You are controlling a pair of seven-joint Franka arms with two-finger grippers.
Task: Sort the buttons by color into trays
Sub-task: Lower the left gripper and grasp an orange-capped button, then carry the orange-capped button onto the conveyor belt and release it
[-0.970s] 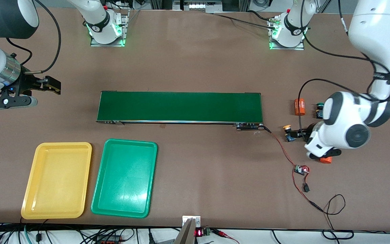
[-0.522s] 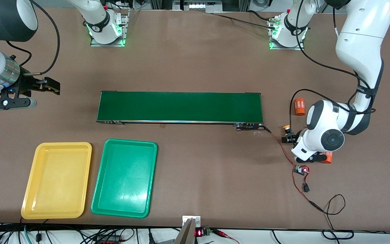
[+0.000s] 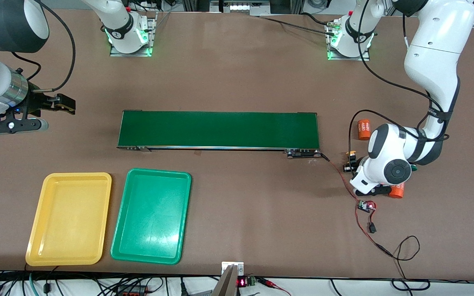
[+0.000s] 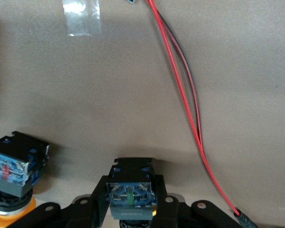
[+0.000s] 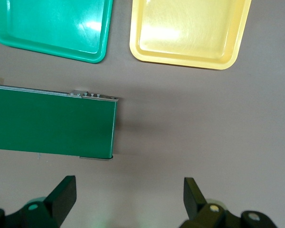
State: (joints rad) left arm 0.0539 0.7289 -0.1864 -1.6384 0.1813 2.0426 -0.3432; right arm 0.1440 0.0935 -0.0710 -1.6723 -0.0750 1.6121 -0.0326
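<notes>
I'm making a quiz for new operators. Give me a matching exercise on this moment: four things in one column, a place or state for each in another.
Things:
1. left gripper
2. right gripper
3. green tray
4. conveyor belt

Places or states:
A. open, above bare table
B. empty, beside the yellow tray
C. shut on a button
D. farther from the front camera than both trays

Pairs: 1-C, 2-A, 3-B, 4-D

left claw [image 4: 131, 209] has closed on a button [image 4: 131, 190]
</notes>
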